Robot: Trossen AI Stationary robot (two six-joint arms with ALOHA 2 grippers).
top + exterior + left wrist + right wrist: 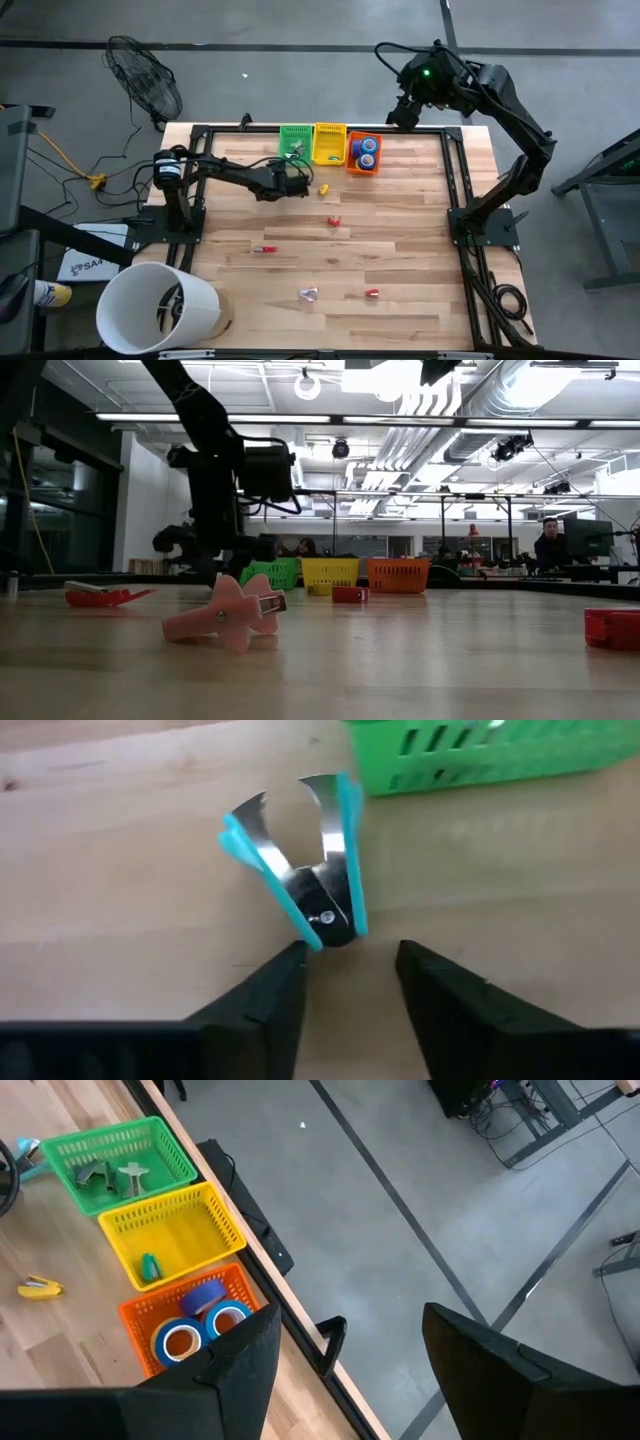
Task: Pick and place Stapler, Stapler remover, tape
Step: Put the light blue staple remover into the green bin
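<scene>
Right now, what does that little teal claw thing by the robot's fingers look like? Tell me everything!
The staple remover has two teal plastic handles over shiny silvery metal jaws that curve to points, joined at a dark pivot with a small rivet. It lies flat on the wooden table, claws spread open and pointing toward the green basket without touching it. The left gripper is open just behind the pivot; one finger looks very close to it, though contact is unclear.

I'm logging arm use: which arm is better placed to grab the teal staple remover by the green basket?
Left. Its open gripper sits right at the staple remover, next to the green basket. The right gripper hangs open past the table's far edge, above the floor.
</scene>
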